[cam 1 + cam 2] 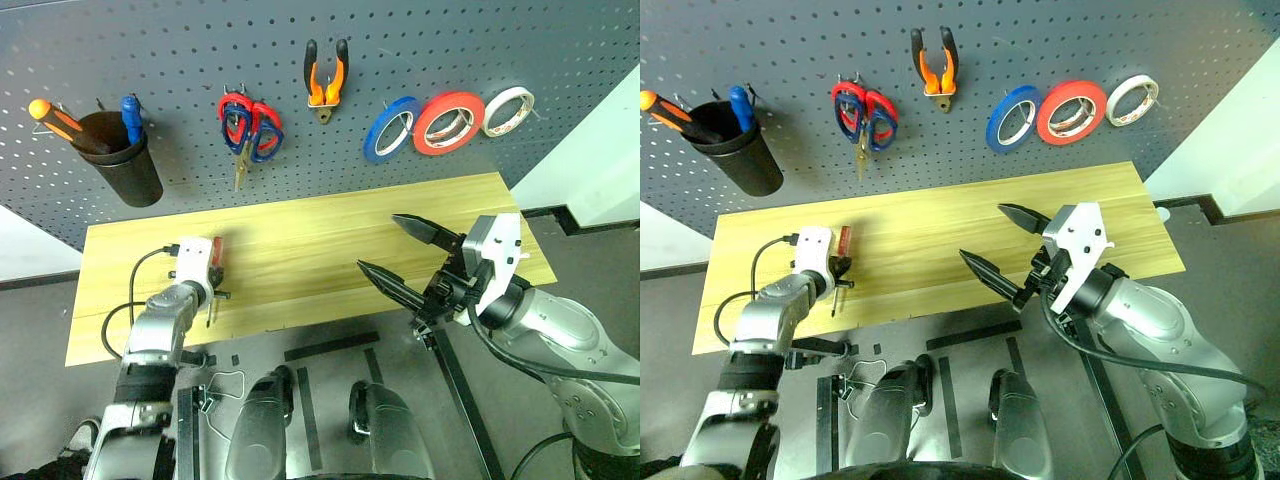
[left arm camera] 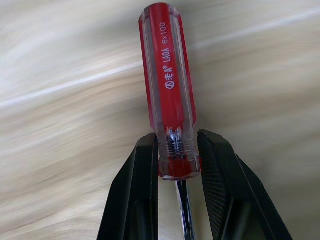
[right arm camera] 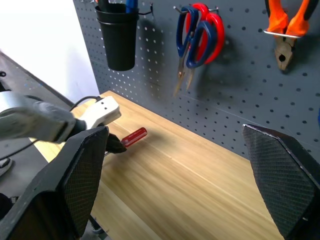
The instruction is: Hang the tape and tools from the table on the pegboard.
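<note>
Pegboard (image 1: pixel 180 60) of dark grey perforated panel spans the back of the scene, above a table (image 1: pixel 330 225) of light yellowish wood. At the far left of the board hangs a black cup (image 1: pixel 125 160) holding an orange-handled tool (image 1: pixel 55 118) and a blue-handled tool (image 1: pixel 131 116). Below it, over the left end of the table, the left gripper (image 2: pixel 175 167) is clenched on the red-handled screwdriver (image 2: pixel 167 85), its two black fingers (image 2: pixel 142 190) pressing either side of the handle's base where the metal shaft begins; the handle points away from the wrist and lies close over the wood, though contact with the tabletop cannot be told. To the right of the cup, two pairs of scissors, one with red handles (image 1: pixel 236 118) and one with blue handles (image 1: pixel 265 132), hang overlapping from hooks. Next come the pliers (image 1: pixel 326 75) with orange-and-black handles, hanging jaws down. Further right hang three rolls in a row: a blue roll (image 1: pixel 392 128), the red tape (image 1: pixel 449 122) and a white roll (image 1: pixel 508 110), each overlapping the next. Below these, over the right front edge of the table, the right gripper (image 1: pixel 398 255) is released, its fingers spread wide and grasping nothing
</note>
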Robot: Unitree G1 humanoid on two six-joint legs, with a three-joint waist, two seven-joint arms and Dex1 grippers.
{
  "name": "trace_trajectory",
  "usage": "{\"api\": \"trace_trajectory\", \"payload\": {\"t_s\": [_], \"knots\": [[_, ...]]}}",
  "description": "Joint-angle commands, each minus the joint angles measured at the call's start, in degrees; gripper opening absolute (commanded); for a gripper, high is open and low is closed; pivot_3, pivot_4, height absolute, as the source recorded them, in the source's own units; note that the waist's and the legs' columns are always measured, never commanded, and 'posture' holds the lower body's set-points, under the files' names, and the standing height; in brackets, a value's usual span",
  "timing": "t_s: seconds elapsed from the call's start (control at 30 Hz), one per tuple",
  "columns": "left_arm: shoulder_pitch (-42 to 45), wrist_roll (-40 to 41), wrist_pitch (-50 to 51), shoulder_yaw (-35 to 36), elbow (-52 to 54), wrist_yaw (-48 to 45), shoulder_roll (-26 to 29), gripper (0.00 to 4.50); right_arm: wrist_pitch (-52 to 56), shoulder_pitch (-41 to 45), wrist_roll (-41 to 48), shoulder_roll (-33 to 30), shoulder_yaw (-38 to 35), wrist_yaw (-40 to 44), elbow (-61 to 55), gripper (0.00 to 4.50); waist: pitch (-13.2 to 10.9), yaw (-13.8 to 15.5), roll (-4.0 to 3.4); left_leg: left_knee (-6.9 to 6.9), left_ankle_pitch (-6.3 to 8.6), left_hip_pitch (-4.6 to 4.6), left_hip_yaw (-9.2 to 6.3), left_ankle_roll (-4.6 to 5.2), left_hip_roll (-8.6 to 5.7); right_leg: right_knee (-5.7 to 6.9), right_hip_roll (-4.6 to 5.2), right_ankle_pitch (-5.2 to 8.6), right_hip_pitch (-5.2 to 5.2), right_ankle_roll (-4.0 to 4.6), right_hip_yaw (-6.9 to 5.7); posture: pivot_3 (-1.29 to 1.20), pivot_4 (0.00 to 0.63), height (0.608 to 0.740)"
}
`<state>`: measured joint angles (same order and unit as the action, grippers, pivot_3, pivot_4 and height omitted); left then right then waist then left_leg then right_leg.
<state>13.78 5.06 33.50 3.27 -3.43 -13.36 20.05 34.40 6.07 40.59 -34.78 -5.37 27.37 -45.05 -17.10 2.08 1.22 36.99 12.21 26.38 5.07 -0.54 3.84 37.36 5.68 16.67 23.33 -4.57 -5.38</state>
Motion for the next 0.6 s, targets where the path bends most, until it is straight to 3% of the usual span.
{"api": "trace_trajectory", "payload": {"t_s": [0.03,0.23,0.6], "knots": [[-4.54,-1.41,-5.9,-0.65,7.95,0.1,-0.06,0.8,-1.84,0.43,-0.67,0.21,-0.47,0.57,-0.51,4.5,0.0,0.07,0.0,0.0,0.0,0.0,-0.02,0.0,0.02,0.0,0.0,0.0,0.01,0.01,0.0,0.01,0.299,0.74],[-8.09,-4.49,-19.77,-2.37,11.61,-0.02,-0.07,0.8,-3.3,1.1,-3.06,0.23,0.61,1.77,1.73,4.5,0.02,0.28,-0.01,0.02,0.0,0.01,-0.03,-0.01,-0.01,-0.01,0.11,0.0,0.0,0.02,0.0,0.03,0.271,0.74],[-4.25,-9.71,-39.36,-4.11,9.18,2.44,-1.76,0.8,-6.15,5.16,-5.98,1.41,1.54,3.87,5.81,4.5,0.17,0.18,0.01,0.05,0.0,0.04,0.04,0.01,-0.03,0.0,-0.09,-0.02,0.0,-0.02,-0.07,0.04,0.22,0.74]]}}
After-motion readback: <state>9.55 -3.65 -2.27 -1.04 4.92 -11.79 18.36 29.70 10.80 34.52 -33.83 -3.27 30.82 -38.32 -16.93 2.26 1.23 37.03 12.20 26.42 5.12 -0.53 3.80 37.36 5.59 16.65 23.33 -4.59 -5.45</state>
